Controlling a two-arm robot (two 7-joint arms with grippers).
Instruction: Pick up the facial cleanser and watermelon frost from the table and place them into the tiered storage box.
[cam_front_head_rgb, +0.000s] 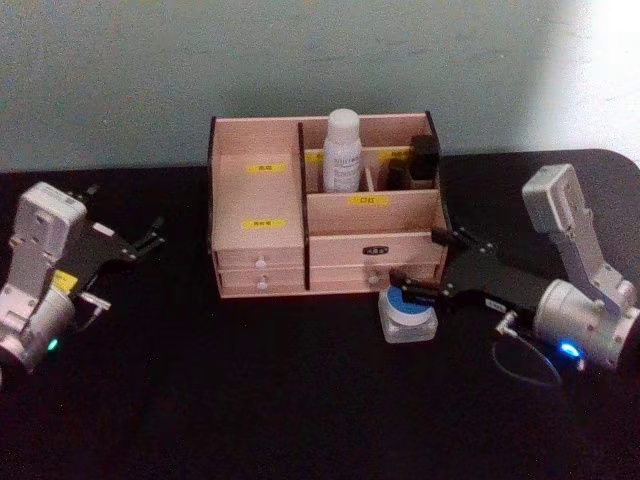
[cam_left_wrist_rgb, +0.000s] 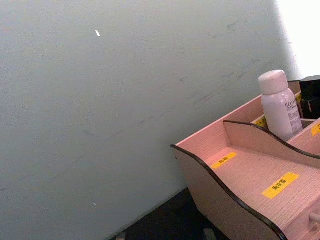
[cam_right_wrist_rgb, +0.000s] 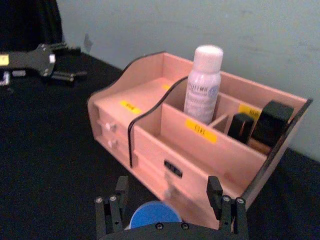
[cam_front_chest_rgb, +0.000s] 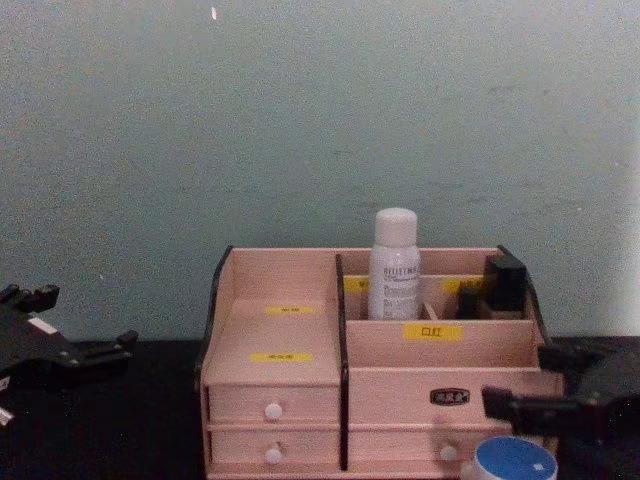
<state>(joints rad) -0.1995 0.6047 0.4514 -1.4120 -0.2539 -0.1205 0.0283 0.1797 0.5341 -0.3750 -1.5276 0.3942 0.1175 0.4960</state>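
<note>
**Supervisor:** Take me across the frame. What was on the far left?

**Operator:** My left gripper (cam_front_head_rgb: 150, 240), at the left edge of the head view about mid-height. It hung over the black table (cam_front_head_rgb: 300, 400) with its fingers apart, carrying nothing, well apart from everything I needed.

**Supervisor:** And in the centre?

**Operator:** The tiered storage box (cam_front_head_rgb: 260, 215). The facial cleanser (cam_front_head_rgb: 343, 150) stood upright in a rear compartment, just above the middle of the frame, so I judged that half of the task done.

**Supervisor:** So the jar was left?

**Operator:** Yes. The watermelon frost (cam_front_head_rgb: 408, 318) sat on the table right of centre and low in the head view. It was just in front of the box's right-hand drawers, upright with its blue lid facing up.

**Supervisor:** Which arm was nearer?

**Operator:** The right, by a long way. My right gripper (cam_front_head_rgb: 416, 256) reached in from the lower right, jaws spread. In its wrist view the fingers (cam_right_wrist_rgb: 112, 207) stood either side of the lid with a gap on both sides. From the chest view the jar lay slightly below them. I couldn't tell if anything touched, and I reckoned I'd have to come straight down before closing.
</note>
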